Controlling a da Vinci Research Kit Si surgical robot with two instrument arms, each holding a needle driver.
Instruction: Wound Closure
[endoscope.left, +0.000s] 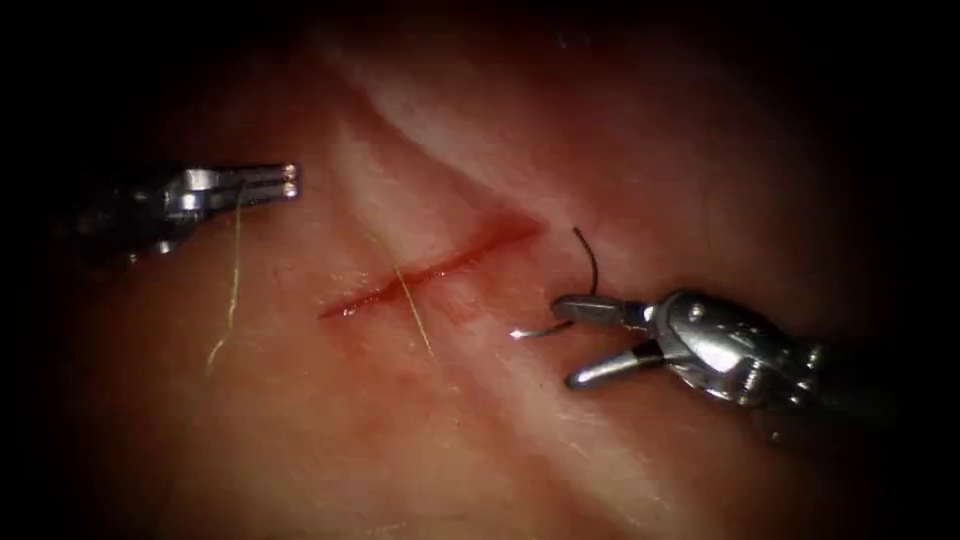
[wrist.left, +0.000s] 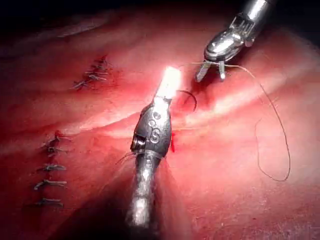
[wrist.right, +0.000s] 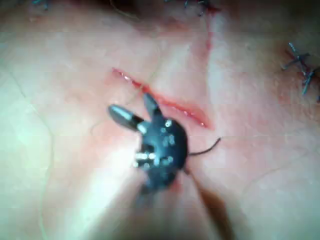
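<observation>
The right gripper (endoscope.left: 560, 340) is spread wide, just right of the cut (endoscope.left: 430, 270). Its upper jaw lies against the needle (endoscope.left: 590, 262) without clamping it, so this gripper holds nothing. The needle lies loose on the skin to the right of the cut: its dark back end arches up above the jaw, and its bright tip (endoscope.left: 522, 333) shows just left of the jaws. The left gripper (endoscope.left: 290, 183) is pressed together, well left of the cut, pinching the thread (endoscope.left: 236, 260), which hangs down from the jaws. Another stretch of thread crosses the cut near its middle.

Judging by this, the step in hand is handling the thread, with the needle laid down on the skin. The next move seems to call for the right gripper to reach across to the left gripper, where the thread is held.
</observation>
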